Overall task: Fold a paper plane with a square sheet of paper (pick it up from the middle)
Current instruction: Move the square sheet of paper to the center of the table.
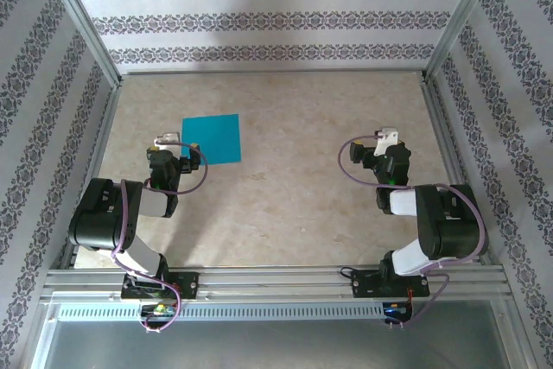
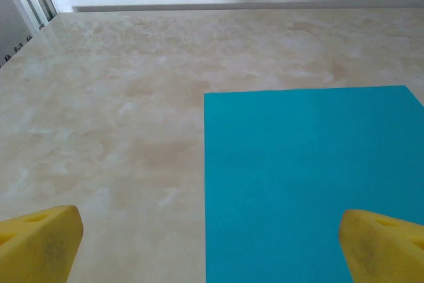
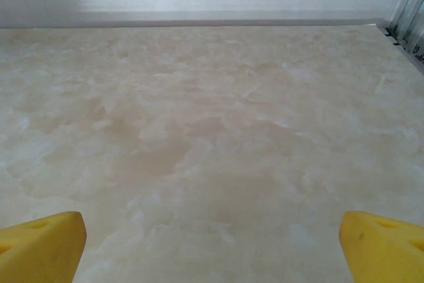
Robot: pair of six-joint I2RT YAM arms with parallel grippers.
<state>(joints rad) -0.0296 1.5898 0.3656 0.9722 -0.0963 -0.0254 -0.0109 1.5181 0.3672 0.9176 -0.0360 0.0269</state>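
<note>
A beige marbled tabletop [image 1: 285, 187] lies inside the enclosure. Walls [image 1: 268, 15] papered in grey damask bands stand on three sides. Aluminium rails [image 1: 276, 278] run along its near edge.

No text, label, brand, number or sign readable.
Square sheet of paper [image 1: 212, 138]: plain teal surface.
Wallpaper [image 1: 259, 19]: bands of dark ornament, not letters.
Table top [image 1: 294, 179]: marble-like pattern, no marking.
Small parts at arm bases [image 1: 393, 308]: too small to read.
</note>
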